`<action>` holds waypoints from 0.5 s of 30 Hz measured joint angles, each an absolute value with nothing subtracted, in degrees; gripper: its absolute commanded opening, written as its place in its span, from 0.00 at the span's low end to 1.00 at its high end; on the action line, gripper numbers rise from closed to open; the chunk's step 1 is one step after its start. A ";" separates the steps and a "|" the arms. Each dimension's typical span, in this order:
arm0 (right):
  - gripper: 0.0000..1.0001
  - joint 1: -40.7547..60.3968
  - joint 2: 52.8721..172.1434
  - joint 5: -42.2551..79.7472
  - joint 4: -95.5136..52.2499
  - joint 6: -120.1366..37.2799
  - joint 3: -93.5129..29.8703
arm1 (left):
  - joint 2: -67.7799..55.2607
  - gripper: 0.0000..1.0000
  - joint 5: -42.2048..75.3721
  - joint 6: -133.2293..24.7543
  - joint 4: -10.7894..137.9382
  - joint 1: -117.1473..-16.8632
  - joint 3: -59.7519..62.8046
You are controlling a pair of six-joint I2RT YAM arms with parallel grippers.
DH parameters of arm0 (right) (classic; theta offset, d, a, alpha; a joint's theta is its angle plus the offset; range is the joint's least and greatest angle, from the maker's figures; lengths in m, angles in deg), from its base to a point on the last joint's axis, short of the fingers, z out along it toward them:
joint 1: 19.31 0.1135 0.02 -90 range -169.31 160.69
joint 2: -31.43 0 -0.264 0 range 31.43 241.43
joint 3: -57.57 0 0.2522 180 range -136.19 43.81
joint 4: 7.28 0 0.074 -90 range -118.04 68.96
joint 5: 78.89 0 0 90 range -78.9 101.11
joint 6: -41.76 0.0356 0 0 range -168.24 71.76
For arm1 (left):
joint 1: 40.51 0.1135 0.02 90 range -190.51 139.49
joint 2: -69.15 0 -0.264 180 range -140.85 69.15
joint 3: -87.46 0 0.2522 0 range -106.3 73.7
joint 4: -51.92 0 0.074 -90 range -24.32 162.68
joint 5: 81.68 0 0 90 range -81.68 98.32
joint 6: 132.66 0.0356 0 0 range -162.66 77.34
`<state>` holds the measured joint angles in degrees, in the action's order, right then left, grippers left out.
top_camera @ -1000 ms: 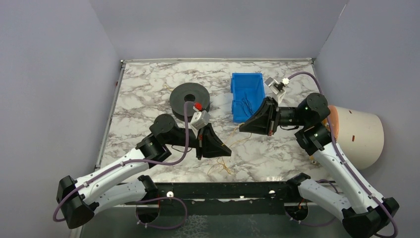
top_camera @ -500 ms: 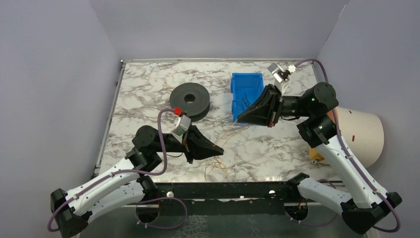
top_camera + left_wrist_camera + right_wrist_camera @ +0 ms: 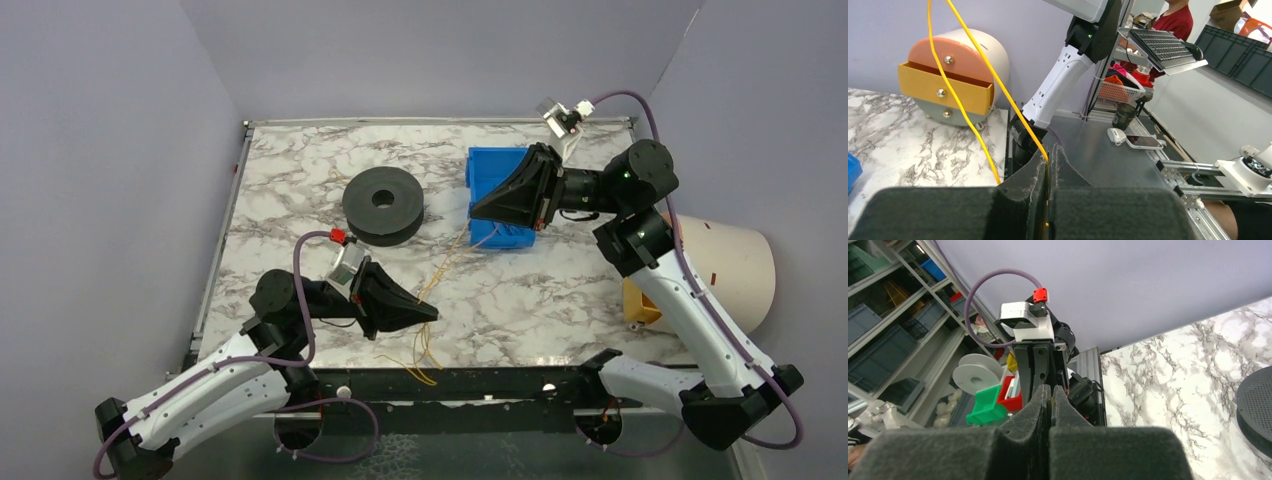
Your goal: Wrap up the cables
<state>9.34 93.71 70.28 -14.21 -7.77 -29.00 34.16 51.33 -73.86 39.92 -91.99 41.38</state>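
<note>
A thin yellow cable [image 3: 446, 261] runs taut from my right gripper [image 3: 474, 211] down to my left gripper [image 3: 433, 313], and loose loops of it hang to the table's near edge. In the left wrist view the left gripper [image 3: 1049, 161] is shut on the cable [image 3: 979, 75], whose two strands rise to the upper left. In the right wrist view the right gripper [image 3: 1051, 391] is shut, with a speck of yellow between the pads. A black spool [image 3: 381, 203] lies flat on the marble table, left of both grippers.
A blue bin [image 3: 497, 170] holding thin dark wires stands under the right gripper. A round drawer unit [image 3: 722, 268] sits at the right edge and shows in the left wrist view [image 3: 955, 75]. The spool's edge shows in the right wrist view [image 3: 1257, 410].
My left gripper has pulled back toward the near left and the right gripper has lifted toward the far side over the blue bin. The cable is drawn out longer between them.
</note>
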 measured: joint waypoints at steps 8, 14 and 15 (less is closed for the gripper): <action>0.01 9.32 95.87 69.12 -12.00 -6.16 -32.39 | 35.50 0.08 51.70 -75.52 40.53 -91.99 42.49; 0.01 7.28 97.23 60.27 -8.63 -6.86 -39.74 | 37.88 0.16 58.69 -77.33 43.37 -93.26 44.75; 0.01 7.04 97.34 58.94 -8.28 -7.18 -40.89 | 38.06 0.17 59.81 -77.66 44.05 -93.59 45.05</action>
